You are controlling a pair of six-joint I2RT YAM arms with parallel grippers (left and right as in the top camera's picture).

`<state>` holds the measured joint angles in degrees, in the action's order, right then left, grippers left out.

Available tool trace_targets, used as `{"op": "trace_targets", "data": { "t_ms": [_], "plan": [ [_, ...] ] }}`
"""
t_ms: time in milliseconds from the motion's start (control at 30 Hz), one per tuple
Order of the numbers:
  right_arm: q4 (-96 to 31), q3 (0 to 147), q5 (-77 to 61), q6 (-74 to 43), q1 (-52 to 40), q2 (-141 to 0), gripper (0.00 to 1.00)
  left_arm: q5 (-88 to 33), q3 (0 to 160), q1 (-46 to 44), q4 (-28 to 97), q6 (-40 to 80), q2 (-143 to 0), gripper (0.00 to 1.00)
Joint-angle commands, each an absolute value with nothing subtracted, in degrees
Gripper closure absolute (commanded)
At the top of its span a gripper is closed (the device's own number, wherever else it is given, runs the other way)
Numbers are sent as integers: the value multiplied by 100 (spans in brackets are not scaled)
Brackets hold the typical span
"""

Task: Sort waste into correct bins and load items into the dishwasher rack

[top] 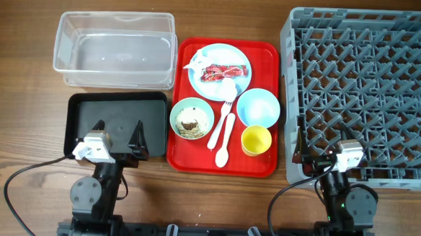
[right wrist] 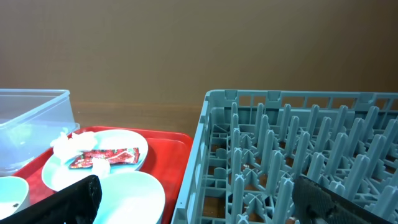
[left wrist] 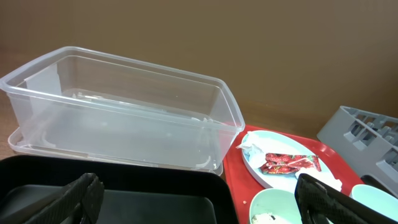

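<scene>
Plainly, both pairs of jaws stand wide apart and hold nothing. The left gripper (top: pixel 119 136) is over the black tray (top: pixel 88 108) and the right gripper (top: pixel 323 149) is at the grey rack (top: pixel 371 83) — its near-left corner. Between them, the red tray (top: pixel 272 52) carries the plate (top: pixel 206 87) with the wrapper (top: pixel 225 73) and tissue (top: pixel 197 62), the pale green bowl (top: pixel 176 110) of scraps (top: pixel 189 120), the blue bowl (top: pixel 258 107) and the yellow cup (top: pixel 256 141). The clear tub (top: pixel 115 41) sits beyond the black tray.

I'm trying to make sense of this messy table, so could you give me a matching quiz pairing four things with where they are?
1 red wrapper
2 food scraps
3 yellow cup
4 clear tub

A in the green bowl
B on the blue plate
C beyond the black tray
D directly on the red tray

Pairs: 1-B, 2-A, 3-D, 4-C
</scene>
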<state>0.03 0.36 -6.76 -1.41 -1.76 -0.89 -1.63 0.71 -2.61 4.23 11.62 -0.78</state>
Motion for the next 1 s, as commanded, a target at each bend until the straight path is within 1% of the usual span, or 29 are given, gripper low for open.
{"op": "trace_targets", "data": {
  "t_ms": [0, 133, 267, 467, 600, 733, 767, 833, 900, 967],
  "plan": [
    [34, 32, -580, -163, -165, -60, 0, -252, 32, -233, 419, 1070, -16, 0],
    [78, 32, -607, -178, -163, -60, 0, -257, 32, -235, 401, 1138, -16, 0],
    [75, 64, -646, -648, -163, -60, 0, -252, 64, -233, 381, 1249, -16, 0],
    [-784, 989, -600, -666, -163, -508, 0, -261, 834, -235, 1118, 1288, -563, 0],
    [-1544, 1999, -600, -661, -163, -1339, 0, -259, 1911, -233, 1997, 1288, -1647, 0],
    [-2856, 3356, -639, -659, -163, -2709, 0, -266, 3260, -235, 2978, 1286, -3140, 0],
    [-3280, 3785, -646, -659, -163, -3170, 0, -388, 3898, -235, 3487, 1284, -3811, 0],
    [-3979, 4449, -642, -631, -163, -3859, 0, -644, 4705, -235, 4189, 1284, -4582, 0],
    [-4499, 4971, -642, -596, -163, -4381, 0, -749, 5387, -235, 4925, 1280, -5190, 0],
    [-4757, 5290, -644, -602, -163, -4759, 0, -753, 5793, -235, 5398, 1284, -5616, 0]
  ]
}}
